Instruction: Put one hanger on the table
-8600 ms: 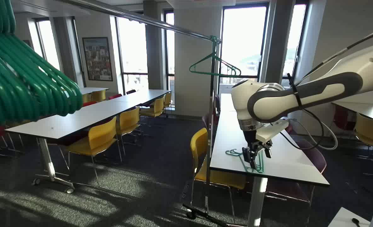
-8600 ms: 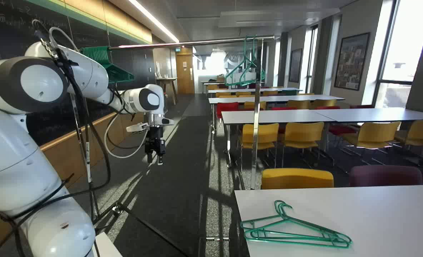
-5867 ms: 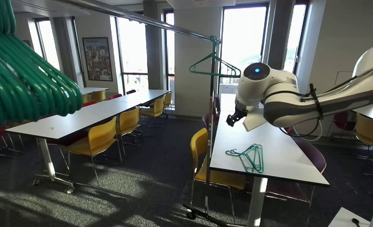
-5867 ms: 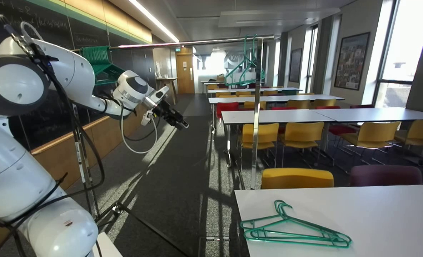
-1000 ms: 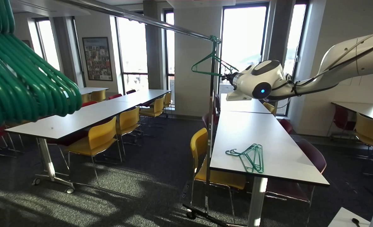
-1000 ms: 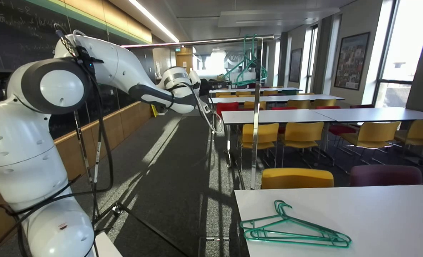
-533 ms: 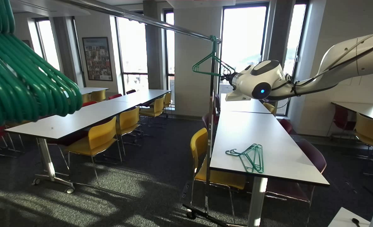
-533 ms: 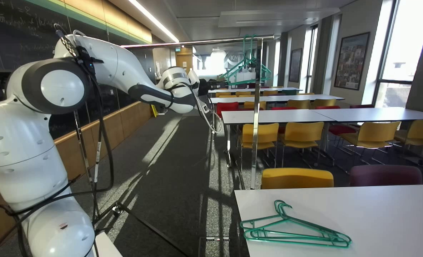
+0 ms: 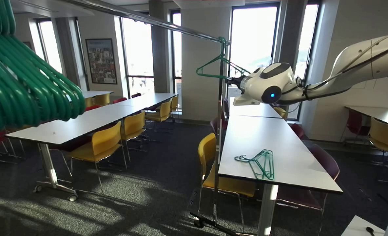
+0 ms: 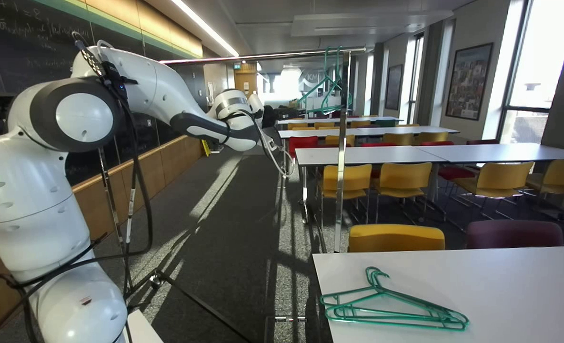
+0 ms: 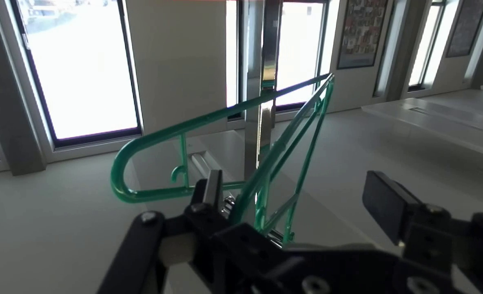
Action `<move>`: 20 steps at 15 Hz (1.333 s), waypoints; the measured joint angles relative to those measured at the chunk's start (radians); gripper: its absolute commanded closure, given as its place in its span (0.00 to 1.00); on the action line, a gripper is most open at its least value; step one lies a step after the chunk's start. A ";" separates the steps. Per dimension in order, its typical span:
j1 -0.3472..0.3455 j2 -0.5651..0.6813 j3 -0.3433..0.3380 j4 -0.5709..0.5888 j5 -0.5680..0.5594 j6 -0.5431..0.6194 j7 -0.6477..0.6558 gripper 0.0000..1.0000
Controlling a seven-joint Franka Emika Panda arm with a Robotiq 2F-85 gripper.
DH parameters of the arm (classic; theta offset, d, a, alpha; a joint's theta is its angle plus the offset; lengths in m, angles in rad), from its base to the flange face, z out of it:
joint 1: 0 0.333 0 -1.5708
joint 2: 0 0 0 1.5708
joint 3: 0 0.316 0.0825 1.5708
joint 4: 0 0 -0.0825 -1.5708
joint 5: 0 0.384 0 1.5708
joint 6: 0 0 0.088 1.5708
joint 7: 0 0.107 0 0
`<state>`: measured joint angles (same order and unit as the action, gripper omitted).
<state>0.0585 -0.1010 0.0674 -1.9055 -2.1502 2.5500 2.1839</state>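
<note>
Here we hold our black two-fingered gripper [image 11: 294, 194] spread wide, empty, near a green triangular hanger [image 11: 209, 118] on a silvery rail [image 9: 181, 29].

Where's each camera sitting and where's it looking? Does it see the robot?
An exterior view: beside a bunch of hangers, facing windows; the arm and pincer show at right.
An exterior view: close by the robot, facing a far door; the arm fills the left.
Wrist view: mounted on the arm, picture upside down, looking at a hanging hanger; of the robot, only the pincer shows, fingers apart.
Both exterior views share the table with loose hangers on it.
</note>
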 measured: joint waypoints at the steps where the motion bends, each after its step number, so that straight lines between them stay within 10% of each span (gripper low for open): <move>1: 0.006 0.000 0.000 -0.002 0.000 0.000 0.000 0.00; 4: 0.022 -0.002 0.001 -0.007 0.000 0.000 -0.001 0.04; 5: 0.025 -0.002 0.001 -0.008 0.000 0.000 -0.001 0.27; 16: 0.034 -0.002 0.001 -0.009 0.000 0.000 -0.001 0.98; 20: 0.034 -0.002 0.001 -0.011 0.000 0.000 -0.001 0.98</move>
<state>0.0924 -0.1028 0.0685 -1.9164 -2.1501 2.5502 2.1825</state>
